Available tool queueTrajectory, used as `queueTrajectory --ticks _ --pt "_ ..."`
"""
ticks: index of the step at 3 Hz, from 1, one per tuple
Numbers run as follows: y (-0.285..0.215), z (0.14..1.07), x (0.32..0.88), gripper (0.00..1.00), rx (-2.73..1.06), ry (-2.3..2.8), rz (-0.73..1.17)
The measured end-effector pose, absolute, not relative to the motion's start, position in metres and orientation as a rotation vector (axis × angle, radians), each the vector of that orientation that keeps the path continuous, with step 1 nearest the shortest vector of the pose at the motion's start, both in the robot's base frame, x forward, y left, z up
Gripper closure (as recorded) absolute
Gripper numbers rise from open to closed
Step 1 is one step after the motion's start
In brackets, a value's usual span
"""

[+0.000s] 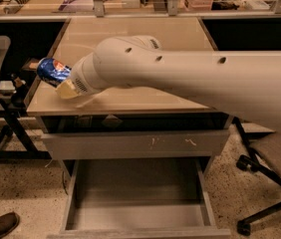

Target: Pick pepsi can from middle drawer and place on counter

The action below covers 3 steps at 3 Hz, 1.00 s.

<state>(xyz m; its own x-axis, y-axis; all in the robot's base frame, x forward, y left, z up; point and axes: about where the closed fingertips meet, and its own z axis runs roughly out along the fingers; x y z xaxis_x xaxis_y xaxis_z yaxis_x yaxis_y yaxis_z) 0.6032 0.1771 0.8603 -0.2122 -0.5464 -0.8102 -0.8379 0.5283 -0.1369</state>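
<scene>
Pincer: my pincer (65, 85) hangs over the left edge of the large, glossy beige square worktop (105, 29), clenched on the small blue pepsi can (53, 69).
Can: aloft and tilted, straddling that left edge.
Drawer: the wide, shallow grey middle drawer (135, 218) stands open below the front edge.
Doing it well: I'd carry the can inward from the left edge, right it, lower it until its base sits flat, and only then let go.

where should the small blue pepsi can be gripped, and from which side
Across the curved side wall of the small blue pepsi can, coming from the view's right, as the gripper holds it. The can is tilted above the left edge of the glossy beige counter, so its round side faces the gripper.
</scene>
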Motion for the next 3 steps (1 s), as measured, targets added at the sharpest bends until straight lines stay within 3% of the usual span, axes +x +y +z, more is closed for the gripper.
queueTrajectory --ticks 3 --pt "0.182 0.829 0.652 1.00 -1.230 1.988 0.433"
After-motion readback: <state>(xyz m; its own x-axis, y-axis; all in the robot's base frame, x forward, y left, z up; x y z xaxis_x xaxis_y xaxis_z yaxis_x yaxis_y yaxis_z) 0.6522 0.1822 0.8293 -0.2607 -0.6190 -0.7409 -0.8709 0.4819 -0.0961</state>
